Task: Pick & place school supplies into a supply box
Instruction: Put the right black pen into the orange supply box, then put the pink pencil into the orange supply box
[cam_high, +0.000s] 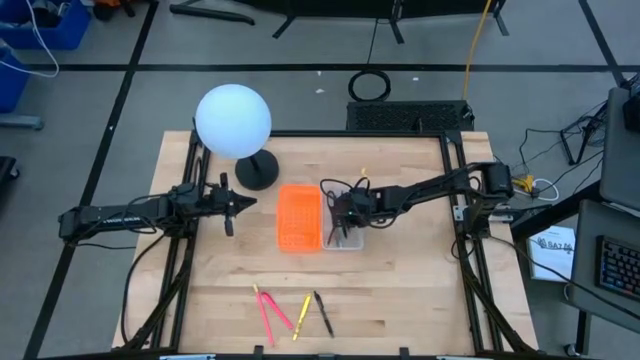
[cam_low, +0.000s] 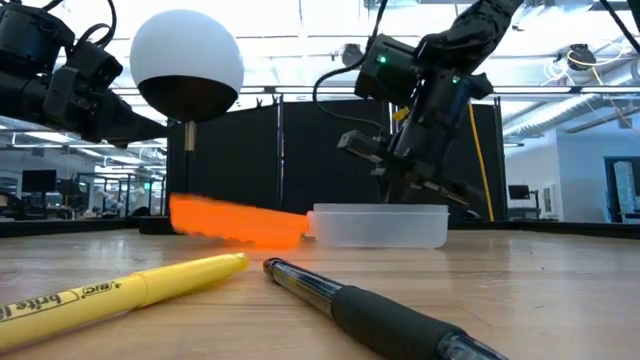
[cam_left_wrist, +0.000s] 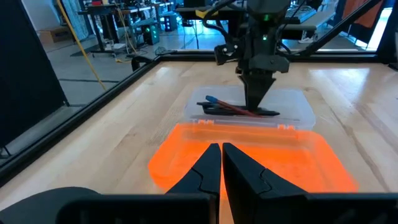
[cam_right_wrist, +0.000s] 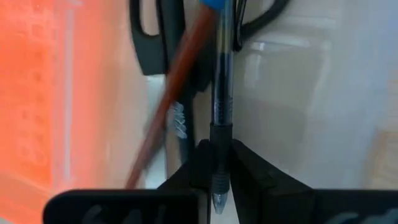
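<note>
The clear supply box (cam_high: 343, 228) sits mid-table beside an orange tray (cam_high: 299, 217). Black-handled scissors (cam_right_wrist: 155, 37) and a reddish-brown pencil (cam_right_wrist: 166, 109) lie inside it. My right gripper (cam_high: 345, 213) slants down into the box, shut on a clear-barrelled pen with a dark grip (cam_right_wrist: 221, 74). The same gripper (cam_low: 402, 190) shows just above the box wall (cam_low: 380, 228). Pink pens (cam_high: 268, 310), a yellow marker (cam_high: 302, 317) and a dark pen (cam_high: 323, 313) lie near the table's front edge. My left gripper (cam_left_wrist: 221, 163) hovers shut to the left of the orange tray. My right gripper pinches the pen's barrel near its writing tip (cam_right_wrist: 219, 134) between its two fingers (cam_right_wrist: 249, 174). The fingers slant steeply down from the table's right, and the pen runs along them. Its back end (cam_left_wrist: 210, 99) reaches over the scissors inside the box; whether it rests there I cannot tell.
A lamp with a white globe (cam_high: 233, 120) on a black round base (cam_high: 257, 170) stands at the far left of the table. Black frame rails (cam_high: 455, 215) run along the table's sides. Bare wood lies between the box and the pens at the front.
</note>
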